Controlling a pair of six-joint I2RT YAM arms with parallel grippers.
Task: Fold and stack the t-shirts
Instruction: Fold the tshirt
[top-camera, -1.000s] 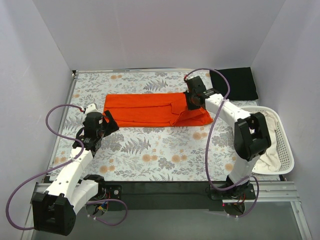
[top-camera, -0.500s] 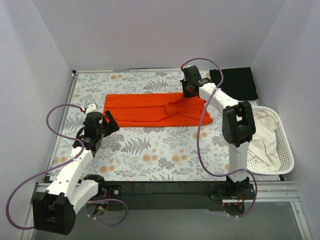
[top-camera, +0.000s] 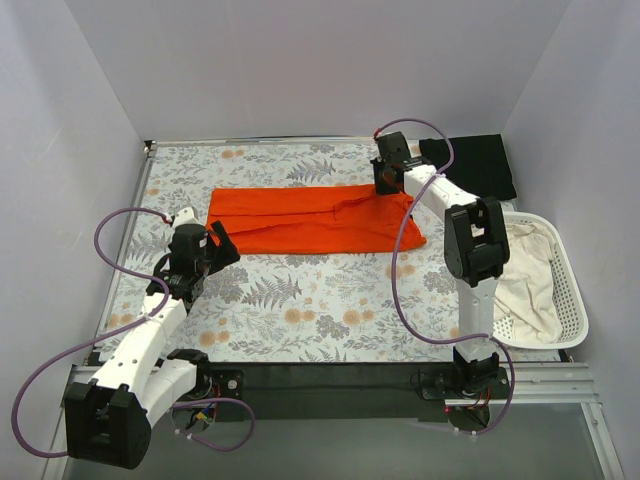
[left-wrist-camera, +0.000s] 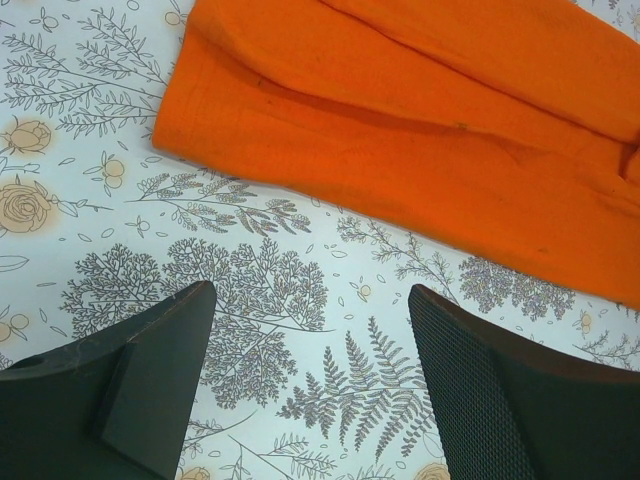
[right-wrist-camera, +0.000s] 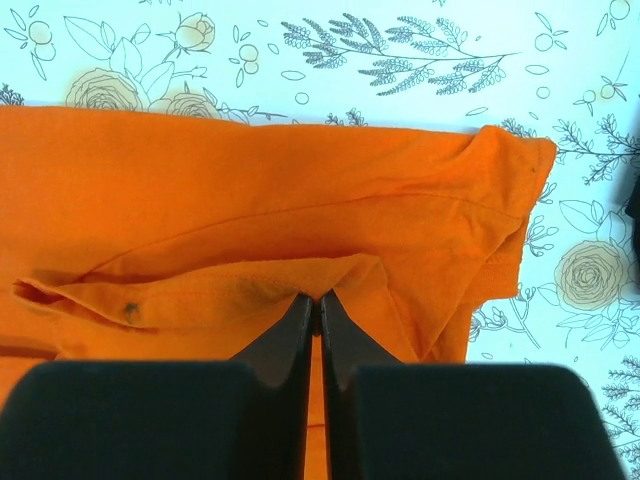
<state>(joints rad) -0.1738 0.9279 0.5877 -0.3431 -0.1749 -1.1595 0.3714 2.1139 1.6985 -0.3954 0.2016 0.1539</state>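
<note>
Your right fingers (right-wrist-camera: 285, 345) pinch a fold of the orange t-shirt (top-camera: 300, 220), lying at 12 o'clock on the bench (top-camera: 300, 300); your left fingers (left-wrist-camera: 160, 370) gape wide. Tug fast and it may slip.

Right hand (right-wrist-camera: 318, 299), tips together, seemingly on orange t-shirt (right-wrist-camera: 200, 190) fold.

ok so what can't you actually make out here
black t-shirt: top external, too dark to read its folds
white cloth in the basket: top external, left part behind the right arm, kind unclear
orange t-shirt: left wrist, right end cut off by the frame edge
</note>
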